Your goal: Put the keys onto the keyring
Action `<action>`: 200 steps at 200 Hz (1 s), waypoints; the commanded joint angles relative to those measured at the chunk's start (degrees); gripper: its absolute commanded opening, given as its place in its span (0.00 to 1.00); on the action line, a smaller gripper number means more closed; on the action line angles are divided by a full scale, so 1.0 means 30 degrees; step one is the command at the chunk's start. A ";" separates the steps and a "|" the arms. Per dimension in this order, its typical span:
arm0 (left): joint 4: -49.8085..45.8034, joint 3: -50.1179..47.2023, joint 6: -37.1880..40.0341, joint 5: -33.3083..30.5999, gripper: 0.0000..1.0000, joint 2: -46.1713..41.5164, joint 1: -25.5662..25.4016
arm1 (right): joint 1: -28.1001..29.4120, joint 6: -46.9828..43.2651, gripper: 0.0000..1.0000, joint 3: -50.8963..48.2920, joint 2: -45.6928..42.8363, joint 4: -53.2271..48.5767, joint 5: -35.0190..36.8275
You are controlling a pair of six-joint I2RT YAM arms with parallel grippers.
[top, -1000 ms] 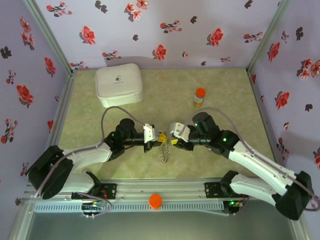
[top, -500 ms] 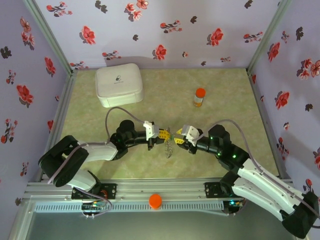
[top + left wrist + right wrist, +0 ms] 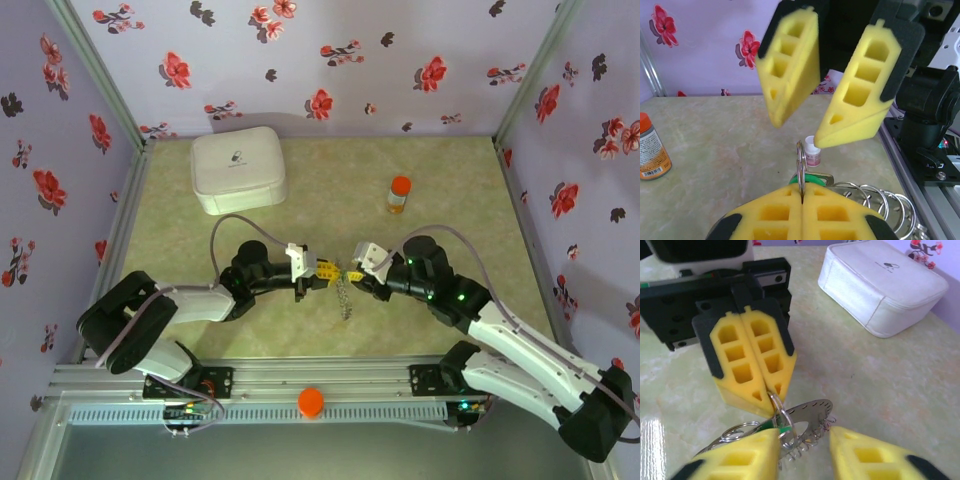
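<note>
Keyring (image 3: 800, 162) pinched by closed left tool (image 3: 802, 192).

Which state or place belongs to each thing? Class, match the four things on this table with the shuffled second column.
Column one:
1 left gripper
2 right gripper
3 white case
4 orange-capped bottle

Column two:
a standing upright, right of middle
b open, jaws apart
c lying flat, far left
d shut on the keyring

Pairs: 1-d, 2-b, 3-c, 4-a
</note>
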 commanded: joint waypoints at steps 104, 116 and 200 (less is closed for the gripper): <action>0.0778 -0.0001 0.0086 0.0631 0.00 -0.0858 0.0259 | 0.0554 -0.0780 0.04 0.1357 0.1072 -0.1473 0.0496; 0.0831 -0.0030 0.0035 0.0693 0.00 -0.0960 0.0258 | 0.0530 -0.0627 0.00 0.1191 0.0860 -0.1459 0.0945; 0.0747 0.0182 -0.0336 0.1167 0.00 -0.1766 0.0227 | 0.0667 0.0406 0.02 0.1891 0.3069 -0.2815 0.1506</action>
